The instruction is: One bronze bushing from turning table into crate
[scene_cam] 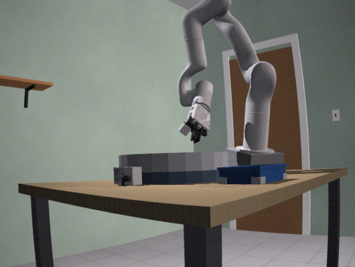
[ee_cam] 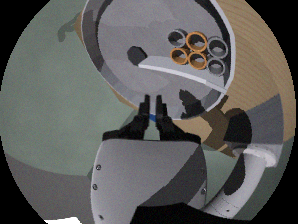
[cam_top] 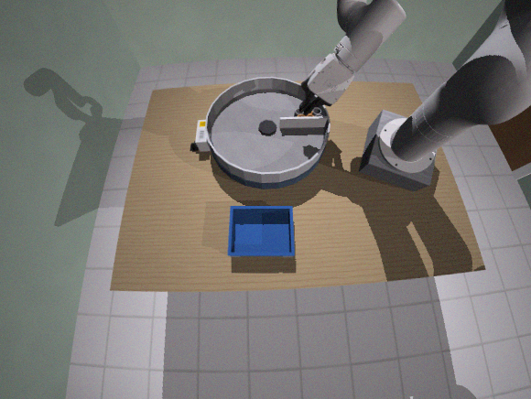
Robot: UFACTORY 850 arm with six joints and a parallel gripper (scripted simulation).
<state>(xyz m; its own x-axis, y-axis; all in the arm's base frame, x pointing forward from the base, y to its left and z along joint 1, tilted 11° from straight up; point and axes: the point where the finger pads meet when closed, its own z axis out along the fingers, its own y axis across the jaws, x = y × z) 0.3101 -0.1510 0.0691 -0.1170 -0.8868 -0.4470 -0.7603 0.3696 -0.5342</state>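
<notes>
The turning table [cam_top: 243,146] [scene_cam: 177,163] [ee_cam: 150,30] is a grey disc with a raised wall. Three bronze bushings stand in a cluster beside its divider: a larger one [ee_cam: 196,50] and two nearer the divider, one [ee_cam: 172,59] left and one [ee_cam: 197,68] right. In the top view the gripper partly hides them; the exterior view shows none. The blue crate [cam_top: 261,254] [scene_cam: 272,174] is empty in the top view. My gripper [cam_top: 302,111] [scene_cam: 196,141] [ee_cam: 153,101] is nearly closed, with a narrow empty gap. It hangs tilted above the turning table's wall height, not touching the bushings.
Three grey bushings, one [ee_cam: 177,45] at the left and two [ee_cam: 217,56] [ee_cam: 216,74] at the right, stand against the bronze ones. The upright divider [cam_top: 302,125] [ee_cam: 175,71] runs from near the dark hub [cam_top: 267,127] [ee_cam: 136,55] to the wall. A white box [cam_top: 201,137] [scene_cam: 134,176] adjoins the turning table.
</notes>
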